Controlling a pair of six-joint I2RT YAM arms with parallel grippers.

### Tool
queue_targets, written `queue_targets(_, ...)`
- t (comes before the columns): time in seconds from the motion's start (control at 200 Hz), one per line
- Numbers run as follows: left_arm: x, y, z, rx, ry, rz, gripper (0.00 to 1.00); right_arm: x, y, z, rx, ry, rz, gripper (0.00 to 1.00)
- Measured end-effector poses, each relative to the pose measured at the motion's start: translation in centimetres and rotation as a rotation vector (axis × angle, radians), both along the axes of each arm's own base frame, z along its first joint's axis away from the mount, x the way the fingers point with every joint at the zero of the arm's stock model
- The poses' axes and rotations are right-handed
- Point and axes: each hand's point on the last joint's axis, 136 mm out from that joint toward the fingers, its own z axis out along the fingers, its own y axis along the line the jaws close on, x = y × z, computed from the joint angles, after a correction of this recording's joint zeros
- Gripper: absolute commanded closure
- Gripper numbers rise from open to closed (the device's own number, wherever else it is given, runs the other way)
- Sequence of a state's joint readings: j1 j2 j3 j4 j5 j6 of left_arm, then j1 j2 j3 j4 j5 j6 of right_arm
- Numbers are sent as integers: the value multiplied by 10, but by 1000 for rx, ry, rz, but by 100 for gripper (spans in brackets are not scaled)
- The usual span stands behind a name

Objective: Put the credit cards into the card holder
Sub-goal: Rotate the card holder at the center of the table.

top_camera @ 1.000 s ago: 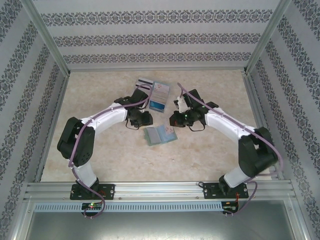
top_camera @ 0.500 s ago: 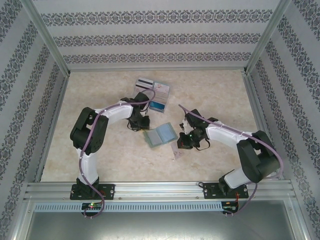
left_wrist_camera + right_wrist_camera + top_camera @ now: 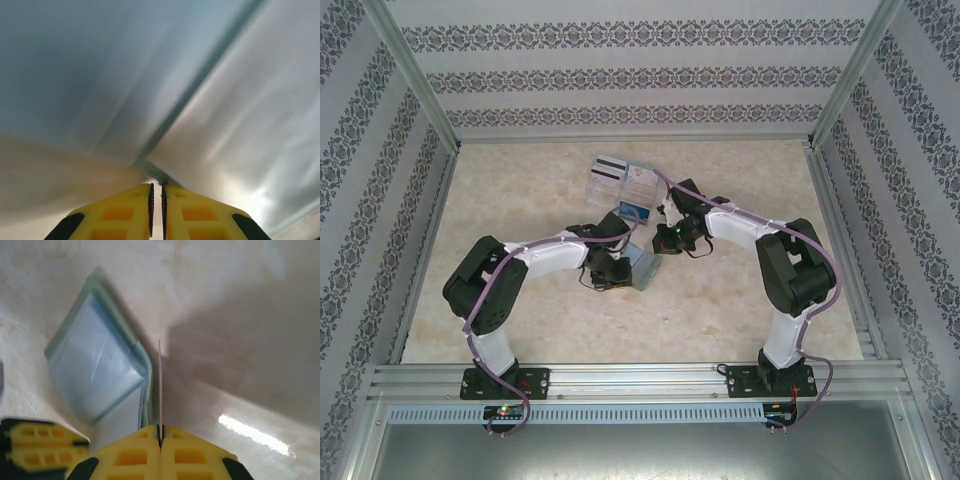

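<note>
Works over a pale marbled table (image 3: 520, 300) boxed in by patterned walls (image 3: 640, 75). Bends both arms inward to centre frame in the overhead view. Clamps the card holder (image 3: 643, 268), just below centre, at its fold with the left gripper (image 3: 156, 187), fingers nearly together. Pinches one credit card (image 3: 160, 385) edge-on in the closed right gripper (image 3: 160, 429), just beside the holder's rim. Has more cards (image 3: 610, 165) in a clear stand (image 3: 638, 185), upper centre.

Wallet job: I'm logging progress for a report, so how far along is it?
Done: the wallet is partly open, pinched by the left hand. In hand: the right hand grips one card edge-on beside the fold. Left: sliding it into a pocket, then the other cards lying farther back.
</note>
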State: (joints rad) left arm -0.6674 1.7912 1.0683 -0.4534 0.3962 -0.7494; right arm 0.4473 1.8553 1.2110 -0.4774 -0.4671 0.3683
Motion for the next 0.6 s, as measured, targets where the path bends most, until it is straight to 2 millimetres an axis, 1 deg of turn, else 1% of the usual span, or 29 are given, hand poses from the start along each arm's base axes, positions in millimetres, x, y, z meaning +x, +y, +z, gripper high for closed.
queue_targets(0.1, 1, -29, 2, -47, -11, -16, 83, 4, -16, 0, -24, 2, -13, 100)
queue_targets(0.175, 7, -49, 3, -86, -23, -21, 82, 7, -37, 0, -62, 8, -37, 100)
queue_targets(0.27, 19, -62, 11, -118, -43, -17, 79, 11, -64, 8, -104, -5, -78, 100)
queue_targets(0.3, 23, -66, 16, -127, -54, -17, 77, 13, -73, 13, -117, -18, -92, 100)
queue_targets(0.36, 34, -71, 29, -141, -88, -17, 77, 17, -90, 24, -140, -46, -119, 100)
queue_targets(0.415, 42, -72, 39, -151, -117, -15, 75, 19, -104, 34, -160, -73, -142, 100)
queue_targets(0.475, 49, -67, 49, -156, -140, -6, 74, 21, -118, 42, -180, -94, -170, 100)
queue_targets(0.53, 57, -55, 55, -148, -152, 12, 74, 22, -128, 48, -200, -110, -195, 100)
queue_targets(0.6, 70, -35, 62, -129, -172, 45, 73, 21, -133, 55, -201, -120, -208, 100)
